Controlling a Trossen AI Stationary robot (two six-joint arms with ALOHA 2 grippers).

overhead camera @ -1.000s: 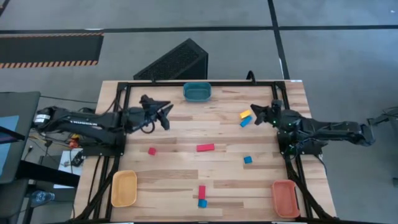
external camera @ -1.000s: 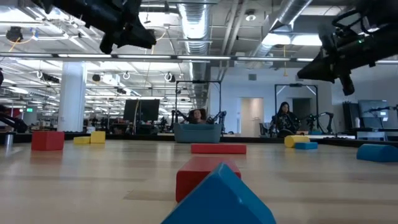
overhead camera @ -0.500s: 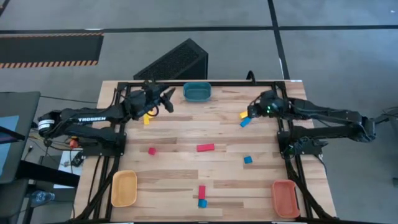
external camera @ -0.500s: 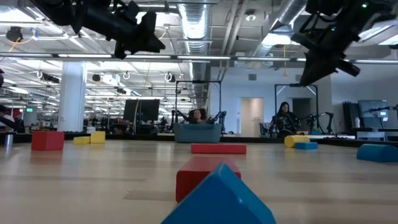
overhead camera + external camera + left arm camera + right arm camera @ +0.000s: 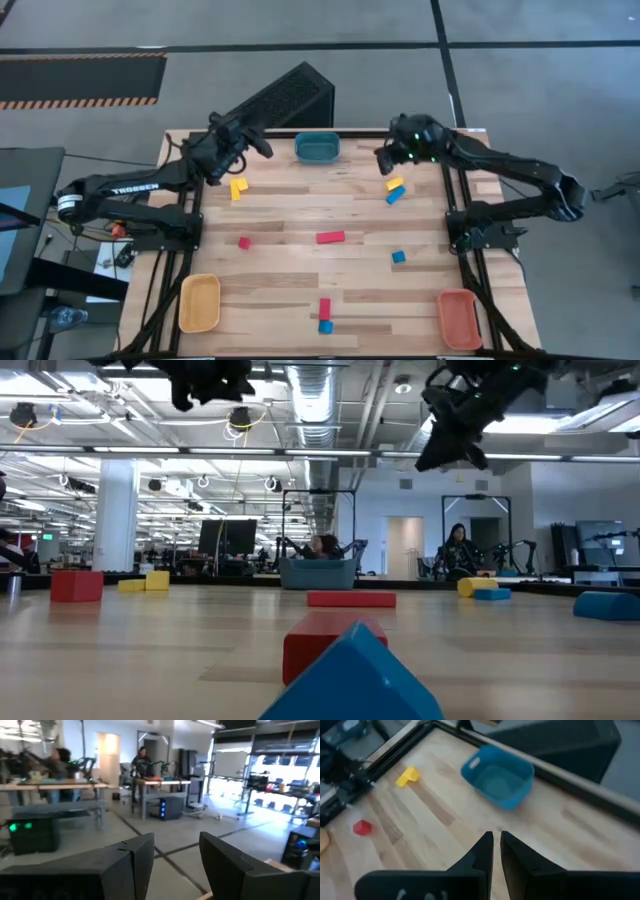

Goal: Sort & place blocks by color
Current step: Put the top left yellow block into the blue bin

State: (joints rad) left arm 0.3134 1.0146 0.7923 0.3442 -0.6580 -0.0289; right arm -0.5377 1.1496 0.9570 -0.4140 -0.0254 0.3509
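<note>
While the small red, blue and yellow blocks (image 5: 330, 237) lie scattered over the pale wooden table (image 5: 280, 290), none yet in a tray, we hold nothing: our left gripper (image 5: 258, 140) hangs above the far edge with fingers parted, our right gripper (image 5: 384, 160) near the teal rounded tray (image 5: 317, 148) with fingers almost closed. Rising like that, we avoid nudging the touching yellow and blue blocks (image 5: 395, 189) apart.

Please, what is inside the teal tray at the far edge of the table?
Nothing shows inside the teal tray: from the right wrist view and from above its floor is bare. In the low view its wall hides the inside.
</note>
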